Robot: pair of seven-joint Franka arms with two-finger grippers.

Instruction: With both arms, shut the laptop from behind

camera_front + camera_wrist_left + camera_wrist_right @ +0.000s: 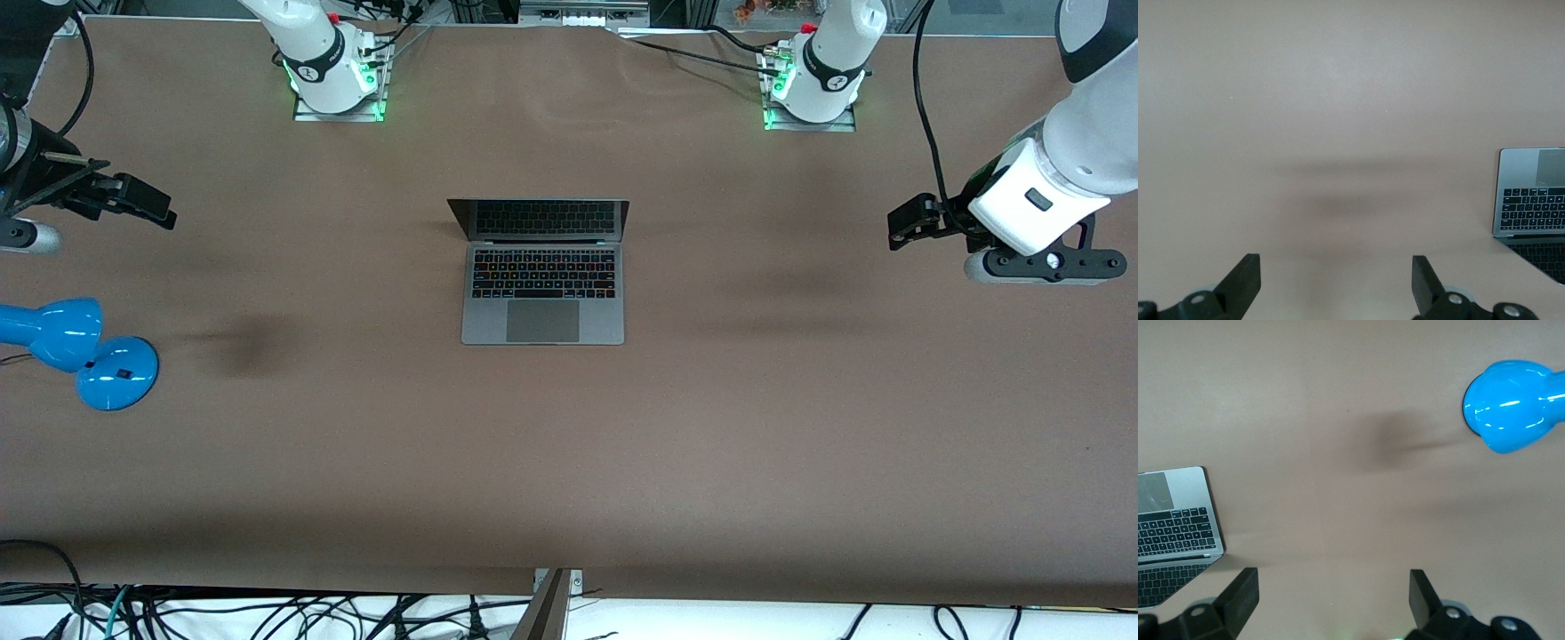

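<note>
The grey laptop (542,284) lies open in the middle of the table, its screen up and tilted toward the robots' bases, keyboard lit. It also shows at the edge of both wrist views, the laptop (1533,200) and the laptop (1175,520). My left gripper (907,222) hangs open over bare table at the left arm's end, well apart from the laptop. My right gripper (147,204) hangs open over the right arm's end, also well apart from it. Nothing sits between the fingers (1245,280) of the left gripper or the fingers (1241,593) of the right gripper.
A blue desk lamp (80,351) lies on the table at the right arm's end, under and nearer the front camera than the right gripper; the lamp (1511,407) shows in the right wrist view. Cables hang along the table's front edge (551,591).
</note>
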